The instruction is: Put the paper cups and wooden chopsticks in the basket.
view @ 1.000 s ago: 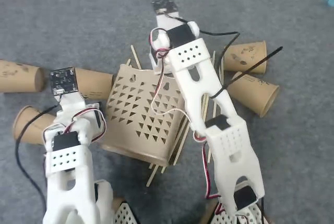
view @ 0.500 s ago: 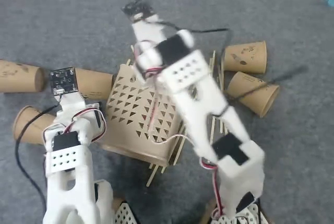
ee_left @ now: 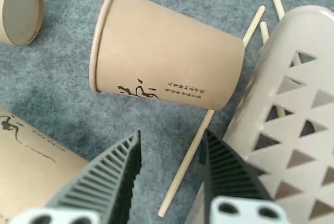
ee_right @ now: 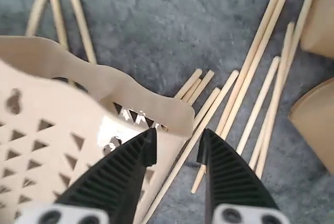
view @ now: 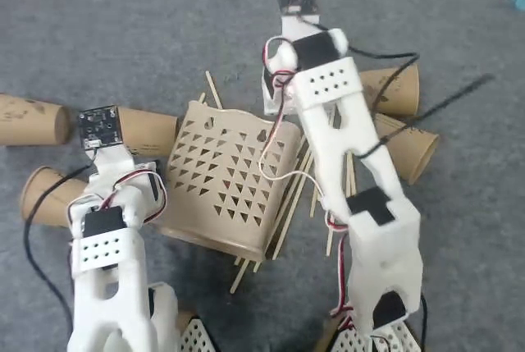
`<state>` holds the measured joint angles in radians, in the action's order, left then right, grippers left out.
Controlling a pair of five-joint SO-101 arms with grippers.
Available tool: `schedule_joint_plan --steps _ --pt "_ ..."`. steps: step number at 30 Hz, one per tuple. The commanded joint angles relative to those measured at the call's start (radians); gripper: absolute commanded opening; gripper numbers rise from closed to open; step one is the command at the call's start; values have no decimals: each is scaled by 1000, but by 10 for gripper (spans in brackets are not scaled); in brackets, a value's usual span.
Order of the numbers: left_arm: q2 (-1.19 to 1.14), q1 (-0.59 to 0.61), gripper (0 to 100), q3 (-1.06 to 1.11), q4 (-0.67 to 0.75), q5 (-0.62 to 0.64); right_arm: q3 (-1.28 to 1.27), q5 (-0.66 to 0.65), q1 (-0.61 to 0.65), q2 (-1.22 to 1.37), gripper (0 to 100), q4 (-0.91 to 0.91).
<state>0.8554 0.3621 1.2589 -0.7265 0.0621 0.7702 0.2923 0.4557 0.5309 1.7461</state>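
The tan lattice basket (view: 225, 180) lies tipped on the grey mat; its rim (ee_right: 104, 80) is just past my right gripper (ee_right: 175, 145). That gripper is open and empty, above loose wooden chopsticks (ee_right: 250, 78). More chopsticks (view: 291, 200) stick out from under the basket. Two paper cups (view: 394, 89) (view: 414, 151) lie on their sides to the right of the right arm. My left gripper (ee_left: 169, 153) is open over a chopstick (ee_left: 195, 145) and beside a lying cup (ee_left: 162, 72) next to the basket wall (ee_left: 282, 130). Cups (view: 33, 118) (view: 41, 196) lie at far left.
Both arms' white bases stand at the near edge of the mat (view: 459, 229). A black cable (view: 447, 102) loops over the right-hand cups. Bare mat lies at the far left and the near right.
The right arm swung left over the basket's far rim, then back right, and its wrist now sits farther right than a second ago. The left arm, basket and cups have not moved.
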Motion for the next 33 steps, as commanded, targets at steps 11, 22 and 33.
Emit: schedule_joint_plan --steps 11,22,33 --pt "21 -2 181 -4 21 -14 28 57 -70 -1 145 41" --pt "21 -2 181 -4 21 -14 29 98 -59 70 225 30" --pt "21 -2 181 -4 23 -14 26 101 13 162 202 38"
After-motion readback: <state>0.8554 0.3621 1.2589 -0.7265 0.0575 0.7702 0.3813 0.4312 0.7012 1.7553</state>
